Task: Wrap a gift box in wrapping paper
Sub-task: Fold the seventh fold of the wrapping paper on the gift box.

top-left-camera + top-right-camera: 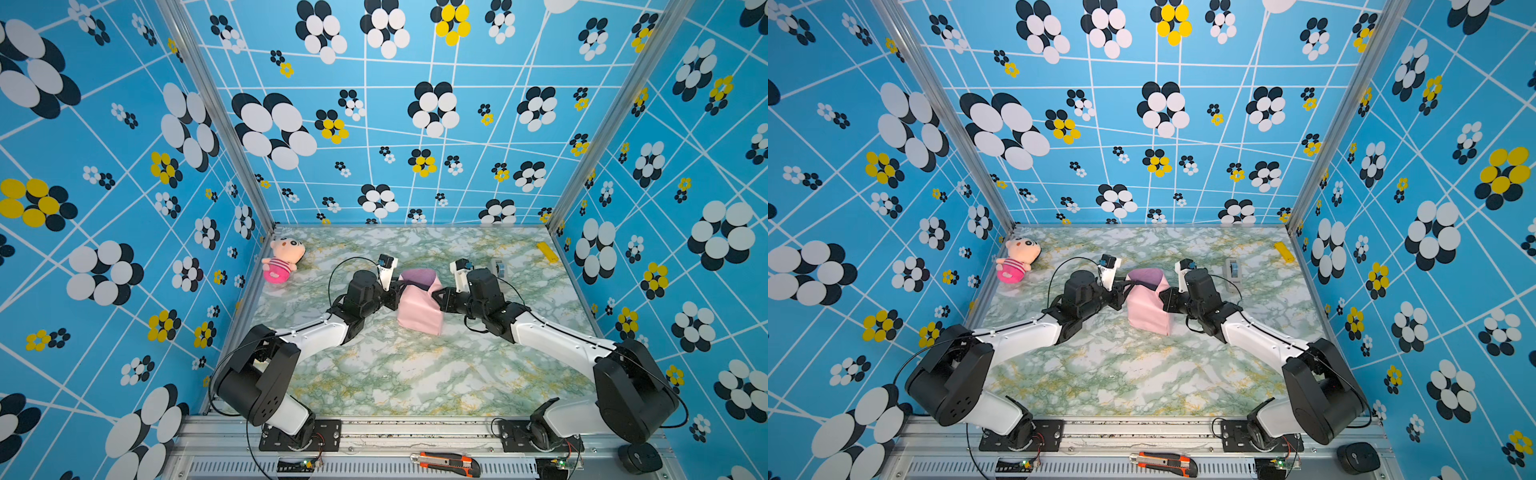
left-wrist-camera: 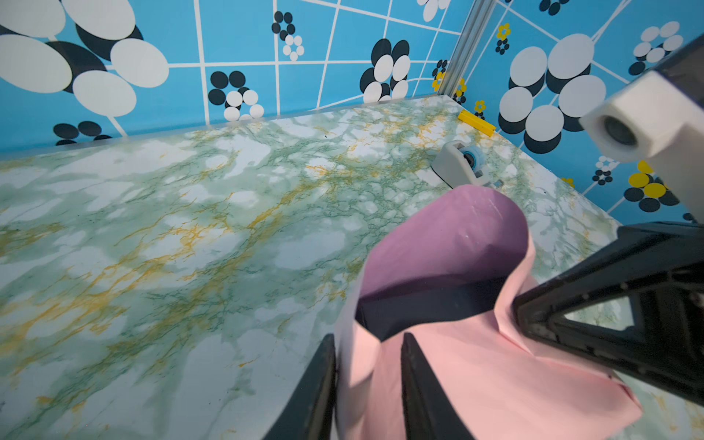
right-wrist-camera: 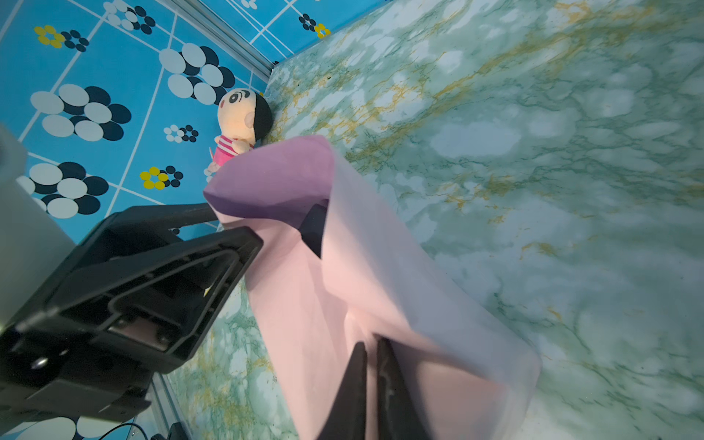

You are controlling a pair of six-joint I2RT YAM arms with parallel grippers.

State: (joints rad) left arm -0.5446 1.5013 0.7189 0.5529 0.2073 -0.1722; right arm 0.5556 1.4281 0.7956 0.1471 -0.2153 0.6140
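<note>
The wrapping paper (image 1: pixel 417 309) (image 1: pixel 1148 307) stands folded up round the gift box in the middle of the table, pale pink outside and lilac inside. Only a dark strip of the black gift box (image 2: pixel 419 308) (image 3: pixel 314 228) shows in the paper's open top. My left gripper (image 1: pixel 395 297) (image 2: pixel 368 339) is at the paper's left side, open, with a pink fold of paper in the gap between its fingers. My right gripper (image 1: pixel 436 297) (image 3: pixel 371 343) is at the right side, shut on a pinch of the pink paper.
A pink-striped plush doll (image 1: pixel 282 259) lies at the back left corner. A grey tape dispenser (image 1: pixel 1233 270) (image 2: pixel 463 160) stands just behind the right arm. A yellow block (image 1: pixel 547 251) lies by the right wall. An orange utility knife (image 1: pixel 446 462) rests on the front rail.
</note>
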